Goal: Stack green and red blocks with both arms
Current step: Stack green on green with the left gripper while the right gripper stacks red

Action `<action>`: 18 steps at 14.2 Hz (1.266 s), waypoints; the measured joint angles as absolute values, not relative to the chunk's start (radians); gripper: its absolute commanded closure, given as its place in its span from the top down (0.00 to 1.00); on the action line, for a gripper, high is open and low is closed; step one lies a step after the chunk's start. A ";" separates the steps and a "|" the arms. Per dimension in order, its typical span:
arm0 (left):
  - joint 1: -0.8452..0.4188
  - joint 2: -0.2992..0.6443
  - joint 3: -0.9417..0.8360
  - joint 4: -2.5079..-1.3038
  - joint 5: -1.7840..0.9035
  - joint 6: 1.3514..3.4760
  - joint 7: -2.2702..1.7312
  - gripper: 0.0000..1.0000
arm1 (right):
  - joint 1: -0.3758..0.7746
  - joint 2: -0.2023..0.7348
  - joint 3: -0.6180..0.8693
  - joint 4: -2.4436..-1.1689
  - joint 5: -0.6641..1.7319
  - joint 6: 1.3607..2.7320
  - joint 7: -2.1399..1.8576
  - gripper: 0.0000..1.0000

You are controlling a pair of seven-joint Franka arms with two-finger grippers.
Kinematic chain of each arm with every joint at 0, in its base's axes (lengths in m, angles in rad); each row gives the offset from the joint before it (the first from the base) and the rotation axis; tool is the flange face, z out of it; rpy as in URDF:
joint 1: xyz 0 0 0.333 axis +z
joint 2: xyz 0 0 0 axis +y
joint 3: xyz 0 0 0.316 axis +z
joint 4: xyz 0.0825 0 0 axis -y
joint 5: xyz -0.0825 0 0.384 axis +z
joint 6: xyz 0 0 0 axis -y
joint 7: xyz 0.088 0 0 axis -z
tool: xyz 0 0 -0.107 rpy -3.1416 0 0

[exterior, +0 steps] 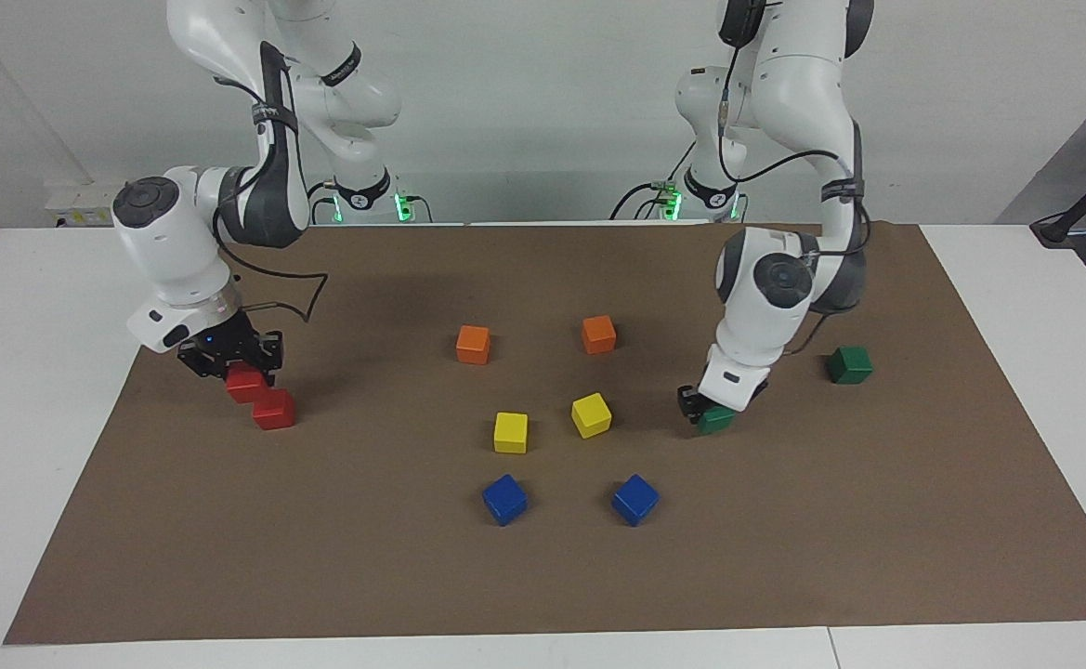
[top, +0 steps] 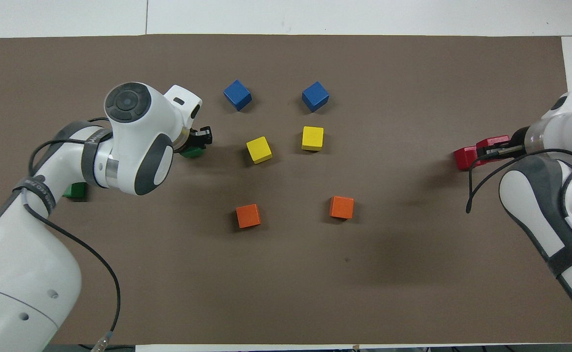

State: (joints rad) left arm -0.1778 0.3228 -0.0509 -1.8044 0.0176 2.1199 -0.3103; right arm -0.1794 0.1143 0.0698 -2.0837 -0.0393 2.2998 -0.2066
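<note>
My right gripper (exterior: 243, 370) is shut on a red cube (exterior: 245, 383) low over the mat, at the right arm's end of the table. This cube is held higher than the second red cube (exterior: 273, 409), which lies on the mat. In the overhead view the right gripper (top: 495, 147) holds the red cube (top: 494, 142) beside the other red cube (top: 464, 158). My left gripper (exterior: 712, 413) is shut on a green cube (exterior: 719, 421) that is just off the mat. The second green cube (exterior: 849, 364) lies nearer to the robots, toward the left arm's end. In the overhead view the left gripper (top: 195, 145) covers part of the green cube (top: 191, 153), and the arm hides part of the other green cube (top: 74, 190).
A brown mat (exterior: 543, 576) covers the table. In its middle lie two orange cubes (exterior: 473, 344) (exterior: 598, 334), two yellow cubes (exterior: 510, 432) (exterior: 591, 414) and two blue cubes (exterior: 504, 499) (exterior: 634, 499), the blue ones farthest from the robots.
</note>
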 measured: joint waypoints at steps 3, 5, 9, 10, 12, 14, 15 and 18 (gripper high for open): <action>-0.013 0.230 -0.046 -1.821 0.018 2.025 -0.031 0.00 | -0.179 0.125 0.070 -2.095 -0.039 2.330 -0.206 0.00; 0.073 0.196 -0.046 -1.862 0.018 2.022 0.119 0.00 | -0.179 0.131 0.070 -2.098 -0.038 2.337 -0.205 0.00; 0.154 0.174 -0.048 -1.950 0.018 2.087 0.295 0.00 | -0.177 0.141 0.073 -2.103 -0.037 2.369 -0.203 0.00; 0.170 0.162 -0.049 -1.986 0.018 2.127 0.320 0.00 | -0.177 0.145 0.073 -2.107 -0.036 2.382 -0.202 0.00; 0.198 0.137 -0.049 -2.047 0.012 2.178 0.350 0.00 | -0.177 0.148 0.073 -2.118 -0.035 2.407 -0.199 0.00; 0.210 0.115 -0.049 -2.085 0.006 2.211 0.359 0.00 | -0.176 0.149 0.075 -2.126 -0.034 2.419 -0.197 0.00; 0.213 0.107 -0.049 -2.104 -0.003 2.236 0.359 0.00 | -0.176 0.150 0.075 -2.128 -0.033 2.419 -0.197 0.00; 0.216 0.090 -0.050 -2.170 -0.025 2.315 0.359 0.00 | -0.176 0.153 0.075 -2.136 -0.032 2.419 -0.197 0.00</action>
State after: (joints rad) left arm 0.2155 0.0896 -0.0500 -2.1699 -0.0250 2.3155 0.3587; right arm -0.1763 0.1531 0.0748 -2.1355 -0.0320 2.4189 -0.1968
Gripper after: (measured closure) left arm 0.454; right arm 0.449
